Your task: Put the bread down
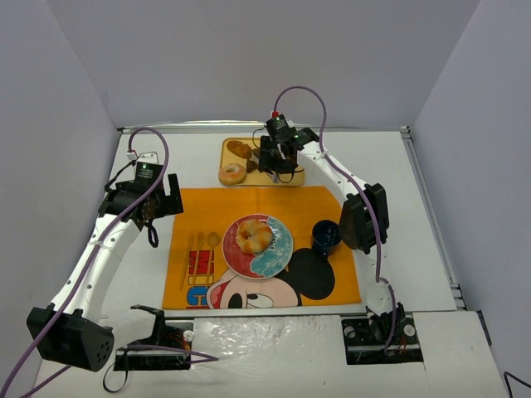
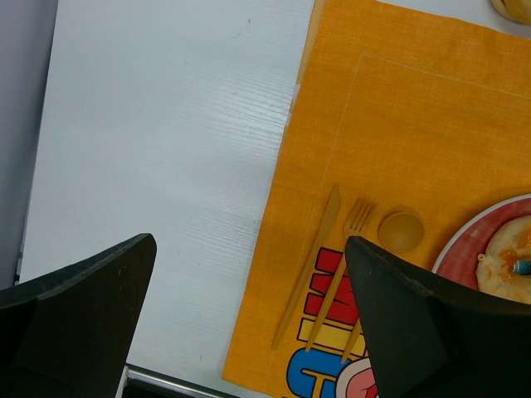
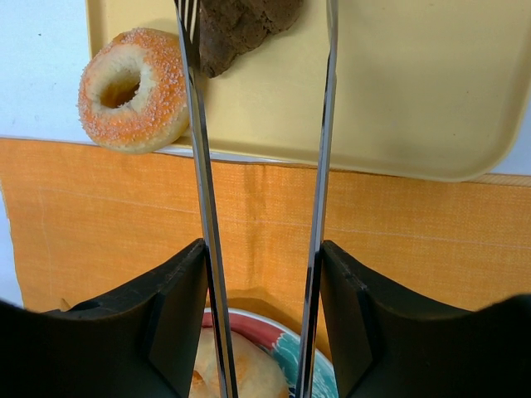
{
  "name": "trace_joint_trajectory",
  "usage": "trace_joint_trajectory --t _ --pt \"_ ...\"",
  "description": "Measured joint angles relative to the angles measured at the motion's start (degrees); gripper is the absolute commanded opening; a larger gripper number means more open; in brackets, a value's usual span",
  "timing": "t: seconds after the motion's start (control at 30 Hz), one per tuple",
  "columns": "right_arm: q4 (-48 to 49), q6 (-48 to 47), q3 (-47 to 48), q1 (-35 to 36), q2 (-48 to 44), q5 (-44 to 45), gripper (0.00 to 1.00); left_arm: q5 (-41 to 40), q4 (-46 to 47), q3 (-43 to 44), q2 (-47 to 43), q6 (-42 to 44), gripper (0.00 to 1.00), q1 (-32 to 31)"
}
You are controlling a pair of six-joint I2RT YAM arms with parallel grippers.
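top external, largest thing first, asks mia: what is there?

jo: a white table (image 1: 415,215), and on it an orange placemat (image 1: 315,207) with a cartoon mouse. a yellow tray (image 1: 292,177) lies at the mat's far edge, and a red and teal plate (image 1: 280,250) sits mid-mat.

mia: and the arms?

jo: the left gripper (image 2: 249,245) hangs over the mat's left edge, fingers wide apart, nothing between them. the right gripper (image 3: 264,249) is above the tray, its 2 fingers pressed on the outsides of metal tongs (image 3: 199,166). the tongs' 2 blades stand apart with nothing pinched. their tips are over the tray, the left one at a dark bread (image 3: 236,25).

mia: where is the bread?

jo: 1 round bread (image 1: 254,236) lies on the plate. a sugared doughnut (image 3: 133,89) rests at the tray's near left corner, hanging over its rim. the dark bread is on the tray just beside it, and a brown bun (image 1: 240,149) lies farther back.

mia: smaller things?

jo: a dark blue cup (image 1: 324,235) stands on the mat right of the plate. left of the plate lie a wooden knife (image 2: 309,274), fork (image 2: 358,215) and spoon (image 2: 401,230), side by side.
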Motion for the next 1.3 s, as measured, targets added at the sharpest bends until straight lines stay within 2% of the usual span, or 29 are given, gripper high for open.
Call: trace_joint_trajectory --t 0.5,0.63,0.77,1.0,1.3 --pt "0.0 0.0 0.1 0.4 0.0 -1.3 0.5 0.0 0.0 0.0 0.0 0.0 0.97 0.0" --pt "0.1 -0.1 0.8 0.4 0.6 -1.8 0.47 0.0 -0.2 0.0 0.0 0.0 0.97 0.0" --pt "0.0 -0.2 0.8 0.5 0.6 -1.8 0.39 0.0 -0.3 0.0 0.0 0.0 0.97 0.0" --pt "0.0 -0.7 0.8 0.7 0.6 -1.8 0.02 -0.1 -0.5 0.0 0.0 0.0 0.97 0.0" --pt "0.4 -0.7 -0.3 0.8 0.4 -0.7 0.0 -0.1 -0.5 0.0 0.0 0.0 0.97 0.0"
